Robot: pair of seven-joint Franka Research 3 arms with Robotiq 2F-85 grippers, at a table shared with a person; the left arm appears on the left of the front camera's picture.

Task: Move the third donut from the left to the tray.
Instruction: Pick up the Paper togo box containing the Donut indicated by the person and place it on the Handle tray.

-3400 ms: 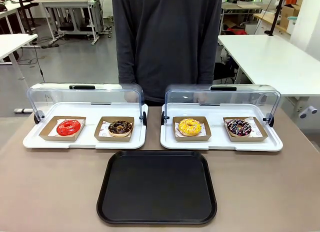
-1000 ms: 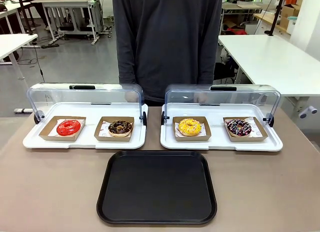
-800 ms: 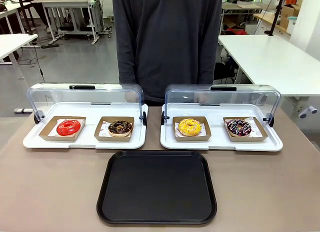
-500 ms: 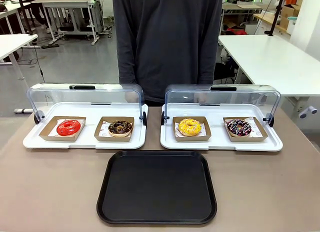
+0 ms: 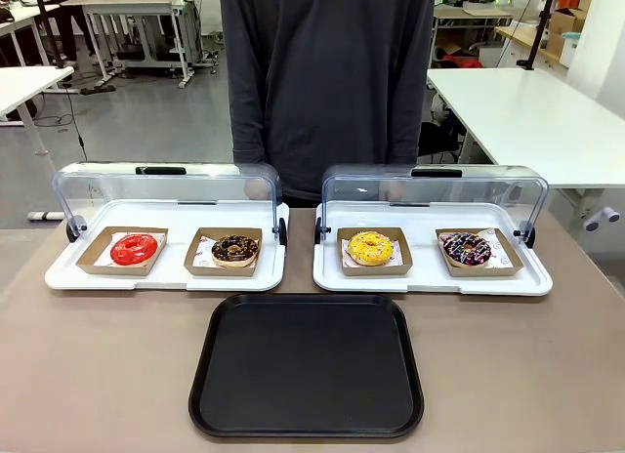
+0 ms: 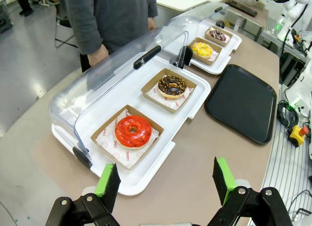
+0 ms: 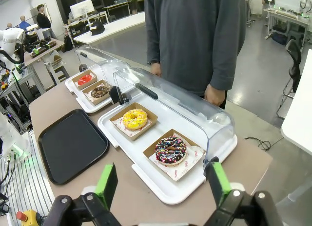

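Donut (image 7: 135, 119), yellow, well beyond right jaws.

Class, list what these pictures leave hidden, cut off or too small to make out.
Left wrist view: print on the paper under the red donut is too small to read.
Front view: sprinkles on the yellow donut are too small to count.
Wrist views: left gripper and right gripper are cut off below the fingers by the bottom edge.

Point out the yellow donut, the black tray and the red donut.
yellow donut (image 5: 384, 248): front view, right of its ring.
black tray (image 5: 306, 365): front view, its bare middle.
red donut (image 6: 122, 132): left wrist view, glaze left of hole.
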